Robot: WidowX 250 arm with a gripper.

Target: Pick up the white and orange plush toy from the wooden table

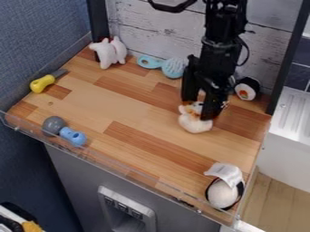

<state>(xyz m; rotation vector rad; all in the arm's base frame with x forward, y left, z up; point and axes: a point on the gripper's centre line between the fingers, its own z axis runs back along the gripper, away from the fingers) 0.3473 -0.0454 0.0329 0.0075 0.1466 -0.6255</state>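
Observation:
The black gripper (200, 108) hangs down right of the middle of the wooden surface. Directly beneath and against it is a small white plush toy (194, 123) with orange patches near its top. The gripper covers part of the toy's upper right side. Whether the toy is held cannot be made out.
A white plush (110, 52) and a light blue brush (172, 67) lie along the back; a sushi-like plush (247, 89) sits back right. A yellow-handled tool (42, 83) is left, a grey-and-blue toy (72, 136) front left, a black-and-white plush (223, 193) front right. Clear edging (130, 167) borders the front.

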